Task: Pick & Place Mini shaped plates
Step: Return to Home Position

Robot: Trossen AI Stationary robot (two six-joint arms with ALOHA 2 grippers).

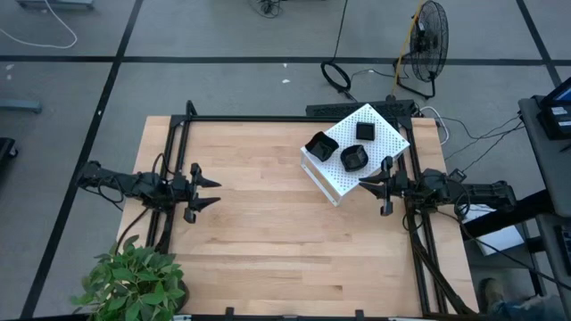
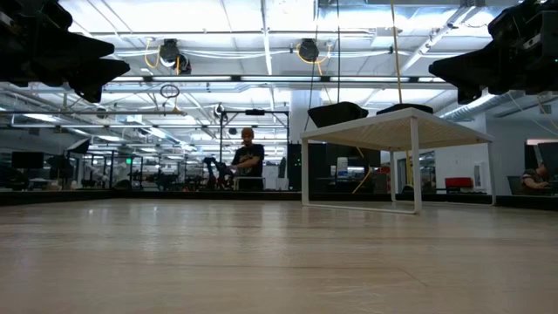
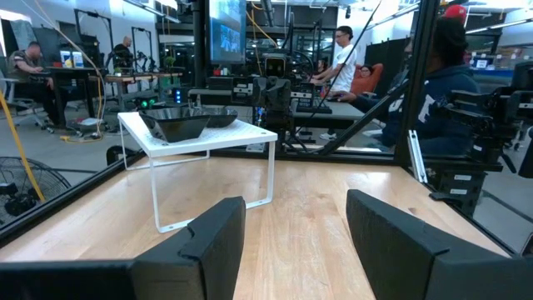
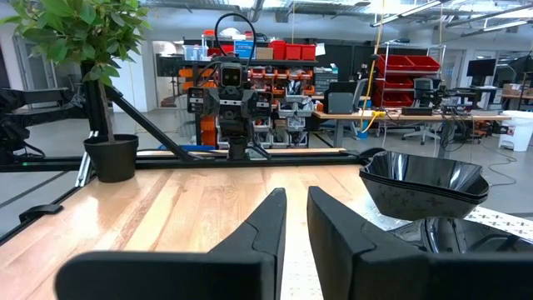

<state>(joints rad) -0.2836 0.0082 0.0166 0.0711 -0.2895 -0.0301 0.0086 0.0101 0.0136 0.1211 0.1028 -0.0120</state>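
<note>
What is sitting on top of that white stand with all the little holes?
Three piles of small black dishes sit on the white perforated stand. They look stacked, but how many each pile holds cannot be seen. Nothing shows under it.

- Mini shaped plates: 3 black stacks/pieces seen from above, all on the white box – one (image 1: 321,145), one (image 1: 365,131), one (image 1: 353,158). Can't tell how many per stack.
- White perforated box (image 1: 385,143): 1, on bench (image 1: 259,205).
- Arms w/ claw: 2 – left claw (image 1: 207,192), right claw (image 1: 372,183).
- Potted plant (image 1: 134,281): 1.
- Floor fan (image 1: 428,40): 1.
</note>
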